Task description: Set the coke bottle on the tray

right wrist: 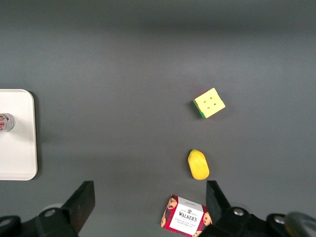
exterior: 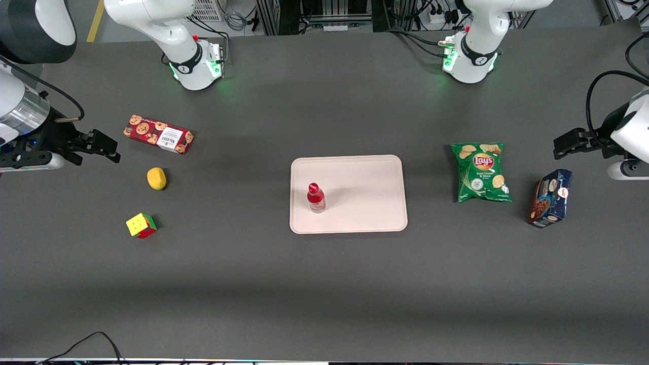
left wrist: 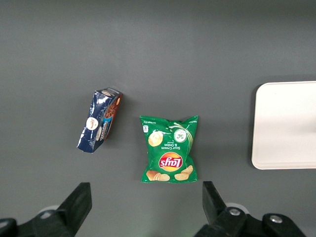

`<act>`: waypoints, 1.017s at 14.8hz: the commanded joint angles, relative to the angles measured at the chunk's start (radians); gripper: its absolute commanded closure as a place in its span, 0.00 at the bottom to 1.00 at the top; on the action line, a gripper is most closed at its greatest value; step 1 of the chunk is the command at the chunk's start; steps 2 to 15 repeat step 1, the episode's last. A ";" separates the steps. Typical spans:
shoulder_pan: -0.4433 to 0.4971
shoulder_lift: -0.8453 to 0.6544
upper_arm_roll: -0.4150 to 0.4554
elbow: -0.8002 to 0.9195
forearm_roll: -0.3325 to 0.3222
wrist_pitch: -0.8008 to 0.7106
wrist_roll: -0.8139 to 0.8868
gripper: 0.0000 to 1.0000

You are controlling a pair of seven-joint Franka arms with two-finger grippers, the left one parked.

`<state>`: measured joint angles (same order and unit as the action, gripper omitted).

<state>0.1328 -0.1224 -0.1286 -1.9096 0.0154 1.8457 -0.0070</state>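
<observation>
The coke bottle (exterior: 316, 197) is small, red, with a red cap and clear base. It stands upright on the pale pinkish-beige tray (exterior: 365, 213), in the part of the tray toward the working arm's end. In the right wrist view only the bottle's edge (right wrist: 6, 122) shows, on the tray (right wrist: 17, 153). My right gripper (exterior: 104, 148) is open and empty. It hovers high at the working arm's end of the table, well away from the tray, above the table beside the red cookie box (exterior: 158, 134). In its own wrist view the gripper (right wrist: 150, 207) has both jaws wide apart with the red cookie box showing between them.
Toward the working arm's end lie the red cookie box (right wrist: 187, 217), a yellow lemon (exterior: 156, 178) and a coloured cube (exterior: 141, 225). Toward the parked arm's end lie a green Lay's chip bag (exterior: 481, 172) and a dark blue snack box (exterior: 551, 197).
</observation>
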 commanded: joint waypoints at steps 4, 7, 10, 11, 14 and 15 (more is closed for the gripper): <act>0.011 -0.011 -0.003 0.015 0.008 -0.022 -0.019 0.00; 0.011 -0.011 -0.003 0.015 0.008 -0.022 -0.019 0.00; 0.011 -0.011 -0.003 0.015 0.008 -0.022 -0.019 0.00; 0.011 -0.011 -0.003 0.015 0.008 -0.022 -0.019 0.00; 0.011 -0.011 -0.003 0.015 0.008 -0.022 -0.019 0.00; 0.011 -0.011 -0.003 0.015 0.008 -0.022 -0.019 0.00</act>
